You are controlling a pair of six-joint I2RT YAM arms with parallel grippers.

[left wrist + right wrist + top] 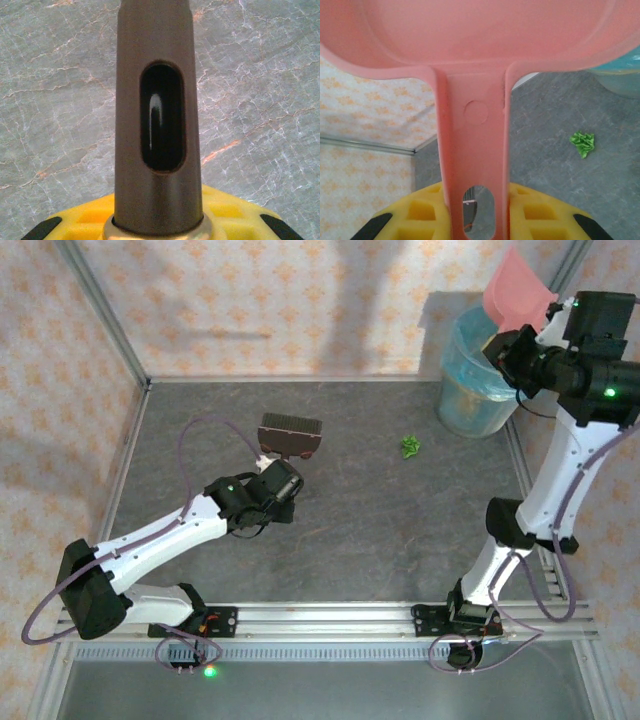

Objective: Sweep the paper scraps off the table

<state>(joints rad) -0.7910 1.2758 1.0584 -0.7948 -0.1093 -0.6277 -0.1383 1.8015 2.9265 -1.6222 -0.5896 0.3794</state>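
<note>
The table [360, 530] is a broad dark grey slab with pale, stone-like veining, framed by aluminium rails. At its far right corner stands a translucent blue bin [478, 380]. Above that bin the right gripper [522, 348] is clamped on the handle of a pink dustpan [515, 295], which is lifted and tipped over the bin's mouth. Toward the left of the surface, the left gripper [283, 472] pinches the handle of a dark brown hand brush [290, 436], its bristle head pointing at the far edge. One paper scrap [410, 446] lies on the table right of centre toward the far edge, near the bin: a small, bright green, tightly crumpled wad with folded creases.
</note>
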